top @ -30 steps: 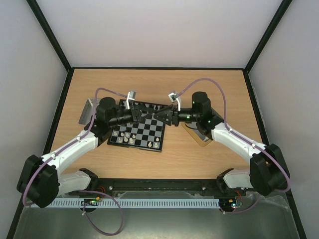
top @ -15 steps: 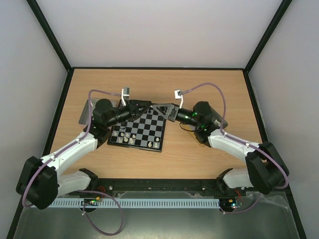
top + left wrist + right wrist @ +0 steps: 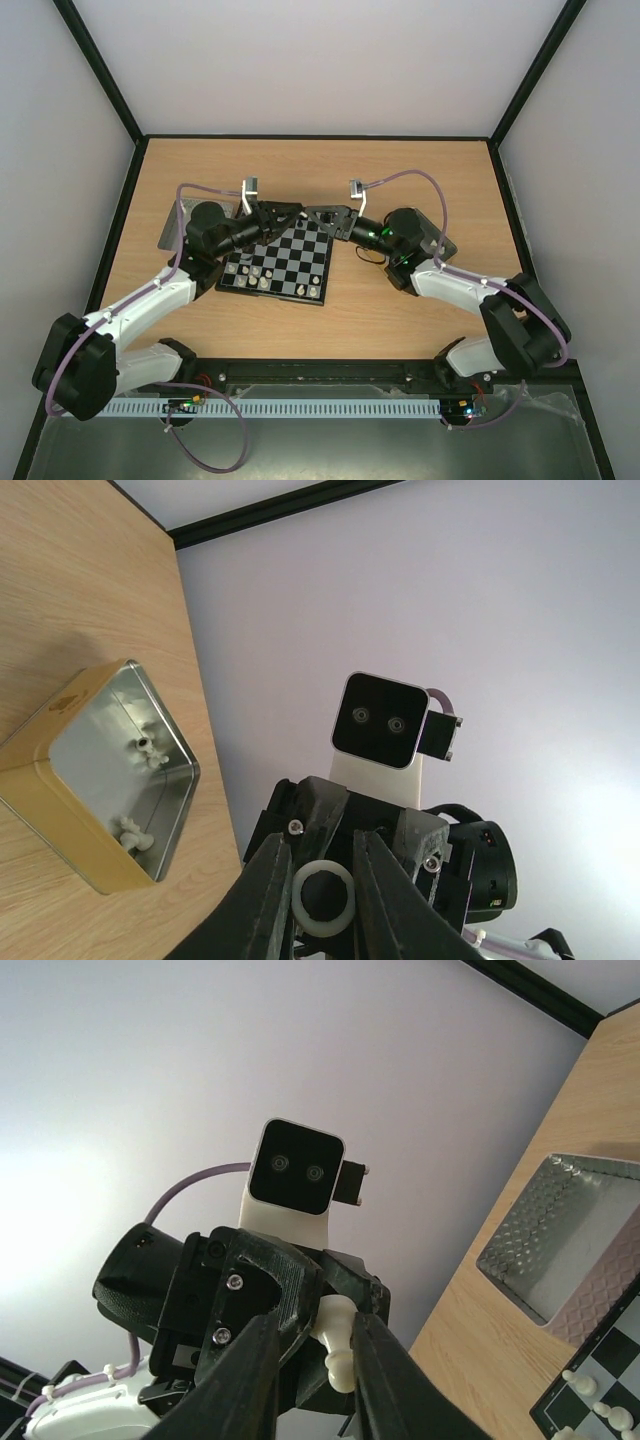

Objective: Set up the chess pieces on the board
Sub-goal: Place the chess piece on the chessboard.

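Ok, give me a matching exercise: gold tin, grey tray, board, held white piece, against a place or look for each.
1 gold tin
2 grey tray
3 board
4 white piece

A pinched in the left pincer
B holds loose pieces
C black and silver checks
D textured metal walls

Pairs: 1-B, 2-D, 3-C, 4-A

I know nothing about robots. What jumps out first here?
The left gripper and right gripper meet nose to nose above the far edge of the board, with a cream chess piece between their fingers. An open gold-sided tin on the table holds a few more pale pieces.
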`<action>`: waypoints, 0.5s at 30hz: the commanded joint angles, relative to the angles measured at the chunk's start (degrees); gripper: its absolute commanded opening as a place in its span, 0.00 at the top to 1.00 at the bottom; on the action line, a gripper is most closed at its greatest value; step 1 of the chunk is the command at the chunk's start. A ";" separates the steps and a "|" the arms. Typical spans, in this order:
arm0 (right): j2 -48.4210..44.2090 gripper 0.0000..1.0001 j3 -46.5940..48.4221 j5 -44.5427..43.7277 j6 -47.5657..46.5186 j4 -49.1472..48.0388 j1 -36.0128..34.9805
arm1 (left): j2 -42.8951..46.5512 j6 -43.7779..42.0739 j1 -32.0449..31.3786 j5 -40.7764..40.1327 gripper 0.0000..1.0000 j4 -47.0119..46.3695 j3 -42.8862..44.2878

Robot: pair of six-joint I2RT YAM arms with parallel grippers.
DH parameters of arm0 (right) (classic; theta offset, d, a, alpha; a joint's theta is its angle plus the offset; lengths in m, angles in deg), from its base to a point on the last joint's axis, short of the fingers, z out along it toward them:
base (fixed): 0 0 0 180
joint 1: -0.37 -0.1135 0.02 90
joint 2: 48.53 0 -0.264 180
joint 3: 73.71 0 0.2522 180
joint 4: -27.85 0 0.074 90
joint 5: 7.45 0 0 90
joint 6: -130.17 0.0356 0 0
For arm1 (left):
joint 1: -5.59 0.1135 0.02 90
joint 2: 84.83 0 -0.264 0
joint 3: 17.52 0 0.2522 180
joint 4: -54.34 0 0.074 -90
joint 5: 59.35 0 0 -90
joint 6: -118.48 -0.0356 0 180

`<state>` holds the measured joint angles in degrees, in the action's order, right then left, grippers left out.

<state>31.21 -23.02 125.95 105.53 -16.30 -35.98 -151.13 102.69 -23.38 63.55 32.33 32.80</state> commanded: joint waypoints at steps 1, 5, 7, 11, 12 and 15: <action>1.05 0.76 -0.04 -0.38 0.62 -4.04 -0.71 | -0.06 0.35 -0.12 -0.13 0.93 -2.90 -0.35; 1.42 0.76 -0.02 -1.06 0.06 -3.26 -1.08 | -0.15 0.49 -0.12 -0.12 0.93 -3.21 -0.44; 1.72 0.76 0.09 -1.12 -0.22 -2.69 -1.14 | -0.15 0.37 -0.12 -0.24 0.93 -3.25 -0.36; 1.83 0.86 0.25 -1.04 0.07 -2.85 -1.33 | -0.40 0.06 -0.12 -0.30 0.93 -2.93 -0.51; 1.87 0.90 0.28 -1.05 0.23 -2.90 -1.34 | -0.55 0.05 -0.12 -0.30 0.93 -2.84 -0.52; 1.57 0.96 0.24 -1.77 1.08 -2.87 -1.32 | -0.67 -0.02 -0.10 -0.31 0.93 -2.80 -0.70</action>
<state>32.72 -23.02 125.27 106.32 -16.94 -36.88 -151.29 103.08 -23.38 63.34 31.48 32.76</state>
